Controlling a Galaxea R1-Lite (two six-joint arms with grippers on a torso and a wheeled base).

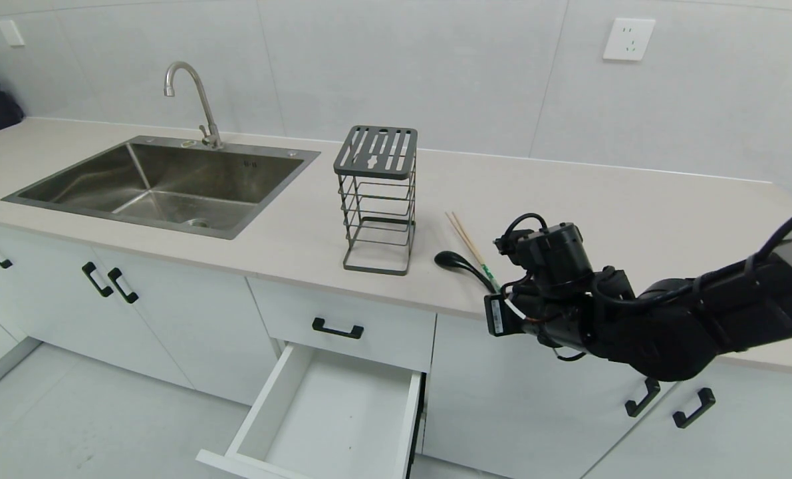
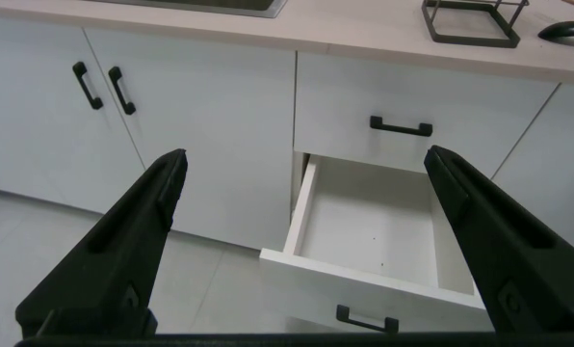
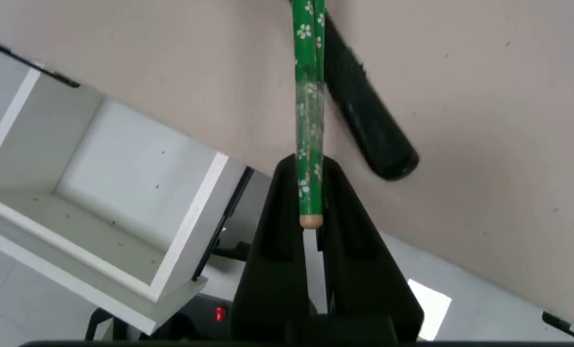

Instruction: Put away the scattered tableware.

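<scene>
Gripping the chopsticks (image 3: 308,106) by their green end at the table (image 1: 602,213) edge, the right jaws have the black spoon (image 3: 364,111) just beside them. Left jaws gape open; neither piece is in the open drawer (image 1: 336,412) yet.

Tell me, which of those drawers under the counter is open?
The lower drawer, beneath the wire rack: it is pulled out, showing its white inside, while the upper drawer is pushed fully in.

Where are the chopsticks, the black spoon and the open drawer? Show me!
chopsticks (image 1: 463,233): head view, on the bare wooden shafts.
black spoon (image 1: 446,259): head view, on its bowl.
open drawer (image 1: 332,412): head view, on its bare white floor.
</scene>
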